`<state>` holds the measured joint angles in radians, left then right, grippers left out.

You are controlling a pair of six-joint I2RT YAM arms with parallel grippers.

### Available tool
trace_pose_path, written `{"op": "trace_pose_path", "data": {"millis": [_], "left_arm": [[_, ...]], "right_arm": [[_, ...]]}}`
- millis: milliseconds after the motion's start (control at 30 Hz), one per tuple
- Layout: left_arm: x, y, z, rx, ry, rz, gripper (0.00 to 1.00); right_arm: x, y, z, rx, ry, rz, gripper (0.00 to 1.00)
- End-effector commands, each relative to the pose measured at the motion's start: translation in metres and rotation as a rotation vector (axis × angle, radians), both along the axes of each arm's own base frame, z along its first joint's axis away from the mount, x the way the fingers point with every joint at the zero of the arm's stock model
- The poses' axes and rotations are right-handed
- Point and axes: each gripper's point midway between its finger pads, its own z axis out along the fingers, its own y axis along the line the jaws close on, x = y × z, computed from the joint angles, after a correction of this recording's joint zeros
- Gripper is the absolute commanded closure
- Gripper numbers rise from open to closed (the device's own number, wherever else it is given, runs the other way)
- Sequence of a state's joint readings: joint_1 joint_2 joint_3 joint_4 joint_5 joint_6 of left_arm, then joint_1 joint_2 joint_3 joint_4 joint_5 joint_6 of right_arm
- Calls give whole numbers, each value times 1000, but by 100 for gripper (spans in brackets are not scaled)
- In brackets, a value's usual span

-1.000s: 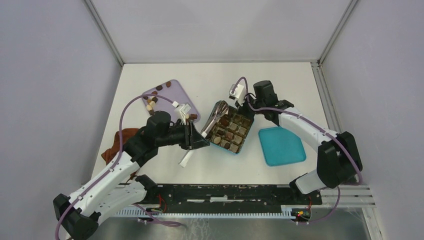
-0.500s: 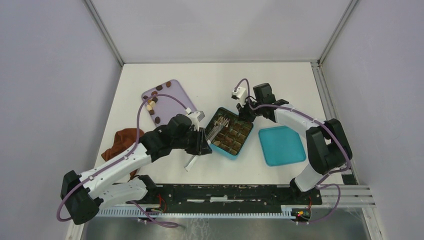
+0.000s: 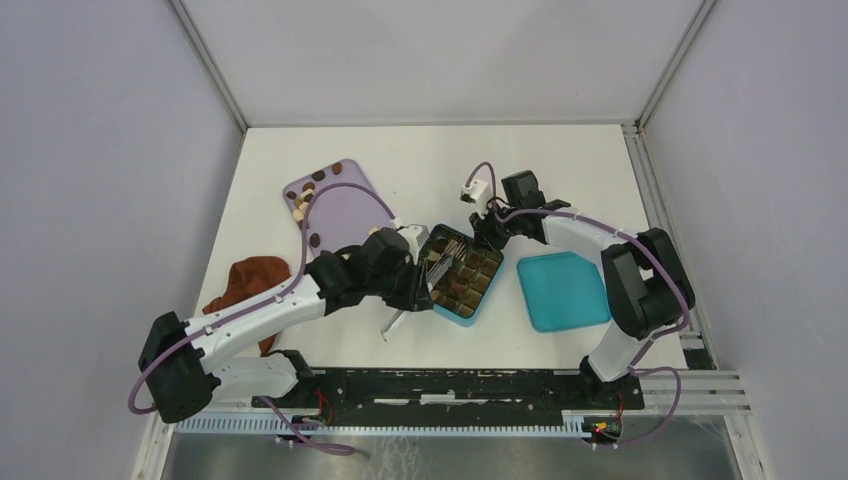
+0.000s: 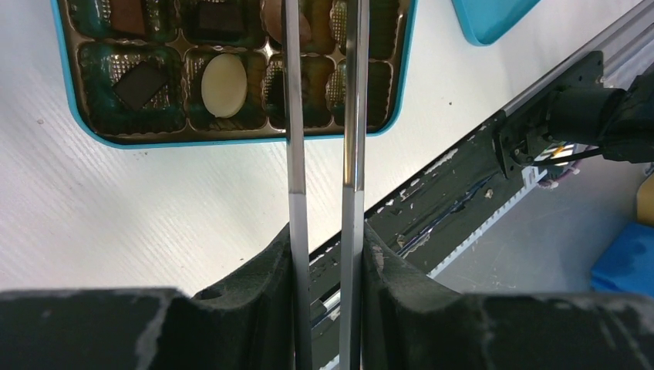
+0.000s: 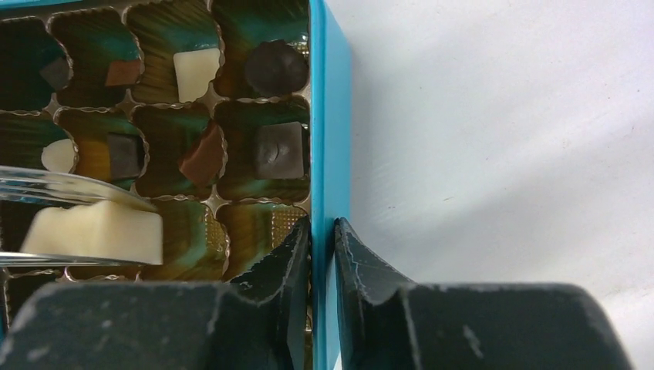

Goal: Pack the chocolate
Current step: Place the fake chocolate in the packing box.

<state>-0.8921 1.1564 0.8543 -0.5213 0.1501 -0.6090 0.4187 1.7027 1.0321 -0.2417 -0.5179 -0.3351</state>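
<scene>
My left gripper clamps tongs pinching a cream chocolate. My right gripper sits narrow astride the box wall. If that hold is loose, the box slides and the piece misses.

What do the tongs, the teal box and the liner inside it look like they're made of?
The tongs: metal, probably steel, going by the bright mirror-like strips. The box: thin, smooth teal wall, plastic or painted tin; the look leaves it open. The liner: thin glossy plastic, seemingly, given its crimped, reflective gold-brown cells.
</scene>
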Motion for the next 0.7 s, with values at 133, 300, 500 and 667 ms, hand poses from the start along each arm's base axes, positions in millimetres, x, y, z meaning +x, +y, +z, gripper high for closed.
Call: {"op": "trace_pose_path", "data": {"millis": [133,300,500,667], "left_arm": [[9,-17,14,-15,-94,-24,98],[7,-18,12,-9,-93,-25,98],[6,-21,2,27,-86,-30,98],[5,-23,0,40,-89,-32,98]], "right_arm": [[9,15,28,92,-45,30,61],[15,5,43,122,-67,10,50],[24,-14,57,164,-84,-29,47],[28,-24,61,181,-83,-46,46]]}}
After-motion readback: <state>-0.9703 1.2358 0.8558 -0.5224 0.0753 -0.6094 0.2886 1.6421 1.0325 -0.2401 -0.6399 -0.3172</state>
